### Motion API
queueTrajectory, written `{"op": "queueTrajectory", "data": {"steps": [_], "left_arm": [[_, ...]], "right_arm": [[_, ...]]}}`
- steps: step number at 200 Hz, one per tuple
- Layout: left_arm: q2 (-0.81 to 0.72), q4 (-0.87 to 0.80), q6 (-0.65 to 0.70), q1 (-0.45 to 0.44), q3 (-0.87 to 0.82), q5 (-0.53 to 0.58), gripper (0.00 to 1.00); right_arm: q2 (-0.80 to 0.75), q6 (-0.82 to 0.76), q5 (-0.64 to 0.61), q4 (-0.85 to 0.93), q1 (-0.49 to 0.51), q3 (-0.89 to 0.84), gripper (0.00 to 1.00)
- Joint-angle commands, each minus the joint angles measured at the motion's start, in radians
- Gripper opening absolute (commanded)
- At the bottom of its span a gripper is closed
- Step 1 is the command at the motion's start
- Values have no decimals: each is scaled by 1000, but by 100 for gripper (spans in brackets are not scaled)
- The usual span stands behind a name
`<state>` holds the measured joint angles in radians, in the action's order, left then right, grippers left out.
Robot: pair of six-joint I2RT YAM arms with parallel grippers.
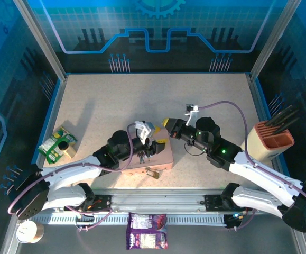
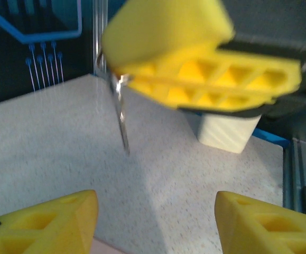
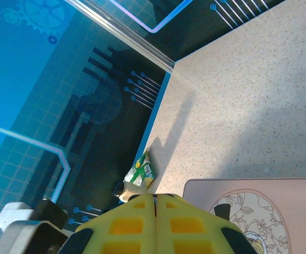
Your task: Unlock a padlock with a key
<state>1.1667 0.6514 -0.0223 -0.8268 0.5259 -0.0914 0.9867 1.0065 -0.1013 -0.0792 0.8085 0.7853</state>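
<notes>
Where the top camera looks down, one padlock (image 1: 153, 172) lies unheld on the worktop (image 1: 100, 106), just beside the one pink tin (image 1: 162, 159). From the left wrist, the left gripper (image 2: 155, 203) has its jaws gaping wide, probably to take hold of the key, while the right gripper (image 2: 121, 74) dangles the single key (image 2: 122, 124). The right wrist shows its own jaws pressed together.

Bright even light, soft shadows, heavy foreground blur, left wrist view.

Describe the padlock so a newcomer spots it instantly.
Find the pink tin at the middle of the table, towards its near edge. Just off the tin's near side lies the padlock: a tiny brass block with a thin silver shackle, far smaller than the tin.
</notes>
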Motion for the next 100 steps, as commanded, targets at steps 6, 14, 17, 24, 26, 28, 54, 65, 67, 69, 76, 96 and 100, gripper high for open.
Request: {"op": "queueTrajectory", "data": {"steps": [6,14,17,24,26,28,54,65,67,69,76,96,100], "left_arm": [[31,147,100,-4,-10,8,56],[42,136,112,-3,3,7,53],[45,135,114,-3,7,6,51],[49,133,121,-3,14,10,49],[49,134,124,-3,14,13,48],[50,135,125,-3,14,14,48],[47,151,133,0,14,30,41],[48,145,133,1,17,30,38],[46,144,132,1,18,31,38],[45,142,131,2,19,31,37],[44,143,128,1,19,37,37],[44,148,124,5,16,50,36],[43,151,122,5,16,50,35]], "right_arm": [[-2,39,-22,-2,25,9,0],[-2,44,-22,-5,28,5,0],[-2,45,-21,-5,29,5,0],[-2,48,-19,-8,32,3,0],[-2,48,-19,-8,32,4,0],[-3,47,-20,-6,33,4,0],[-15,44,-32,4,35,0,0],[-20,41,-39,10,34,-1,0],[-21,41,-40,11,35,-2,0],[-21,42,-39,11,34,-3,0],[-23,44,-38,11,34,-4,0],[-25,51,-36,5,37,-15,0],[-25,52,-37,6,38,-17,0]]}}
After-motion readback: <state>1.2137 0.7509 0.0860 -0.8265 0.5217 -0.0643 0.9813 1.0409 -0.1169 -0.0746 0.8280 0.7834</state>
